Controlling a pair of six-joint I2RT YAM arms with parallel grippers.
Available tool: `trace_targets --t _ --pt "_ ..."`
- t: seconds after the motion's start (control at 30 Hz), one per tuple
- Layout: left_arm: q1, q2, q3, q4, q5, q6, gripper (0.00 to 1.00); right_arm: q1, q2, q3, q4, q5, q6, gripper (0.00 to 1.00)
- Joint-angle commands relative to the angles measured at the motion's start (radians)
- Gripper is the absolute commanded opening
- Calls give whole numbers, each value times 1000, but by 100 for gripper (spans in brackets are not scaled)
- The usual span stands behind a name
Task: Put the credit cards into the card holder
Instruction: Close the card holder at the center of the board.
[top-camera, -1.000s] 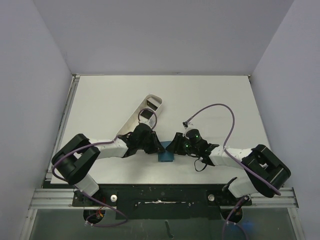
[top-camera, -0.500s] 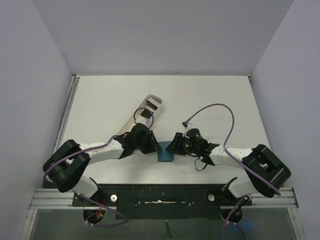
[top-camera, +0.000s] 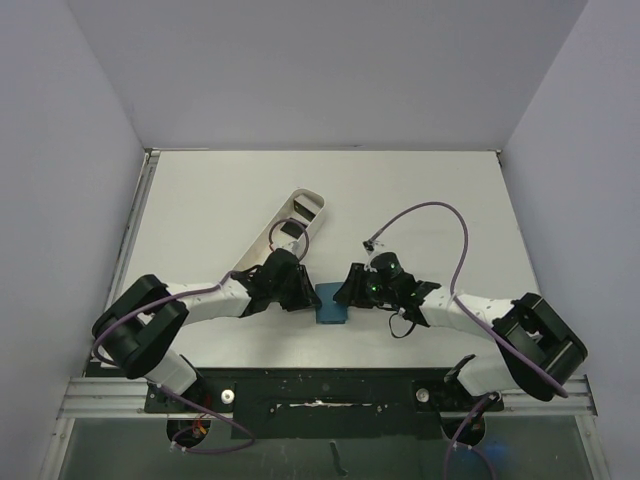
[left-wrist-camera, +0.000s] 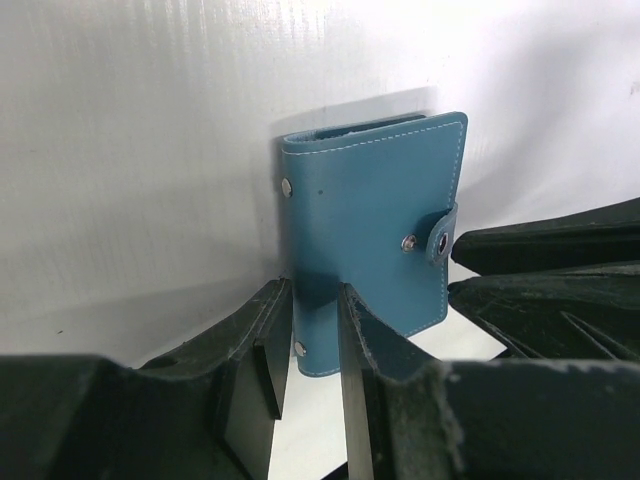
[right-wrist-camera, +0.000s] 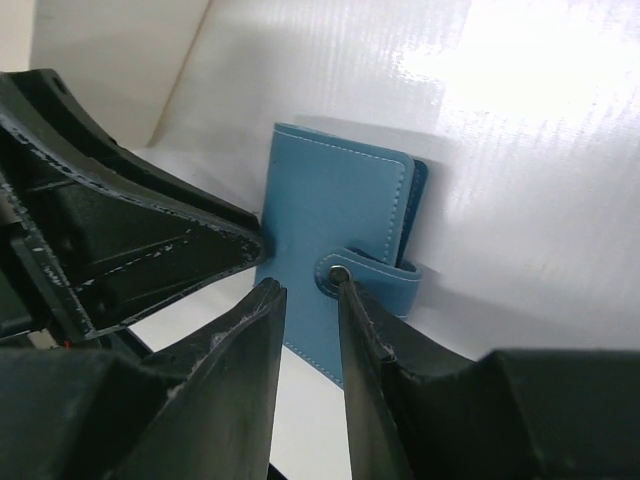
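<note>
The teal card holder (top-camera: 331, 304) lies shut on the table between my two grippers. In the left wrist view the card holder (left-wrist-camera: 370, 220) has its snap tab (left-wrist-camera: 443, 235) unfastened. My left gripper (left-wrist-camera: 315, 300) is part-way open, its tips over the holder's near spine corner without pinching it. My right gripper (right-wrist-camera: 310, 290) is also narrowly open over the cover of the card holder (right-wrist-camera: 335, 210), one fingertip (right-wrist-camera: 345, 290) touching the tab's snap (right-wrist-camera: 340, 272). Dark credit cards (top-camera: 291, 230) lie in the white tray, away from both grippers.
A long white oblong tray (top-camera: 262, 248) lies slanted behind the left arm. A purple cable (top-camera: 440, 215) arches above the right arm. The left gripper's black body (right-wrist-camera: 140, 250) crowds the holder's other side in the right wrist view.
The left jaws have opened a little and the left arm's elbow has shifted. The right jaws have narrowed slightly. The card holder has stayed where it was.
</note>
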Motion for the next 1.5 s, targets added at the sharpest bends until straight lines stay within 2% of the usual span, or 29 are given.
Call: trace_targets --t 0.0,0.3,0.67,0.8,1.03,1.2,1.47 --pt "3 12 31 35 10 19 25 -5 14 32 -20 43 -31 29" --pt "3 49 26 89 47 4 21 -5 105 34 71 -43 -36 30" --pt "3 60 31 90 42 8 20 0 66 38 57 -122 -55 29" --pt "3 61 32 86 41 8 20 -2 31 57 -9 -101 -66 29" --pt "4 42 39 63 39 8 19 -9 -6 120 -139 24 -106 31" --pt "7 -47 71 39 7 -7 19 -15 15 137 -137 36 -108 32" --pt "12 -20 113 69 19 -6 0 -22 77 128 -109 45 -102 30"
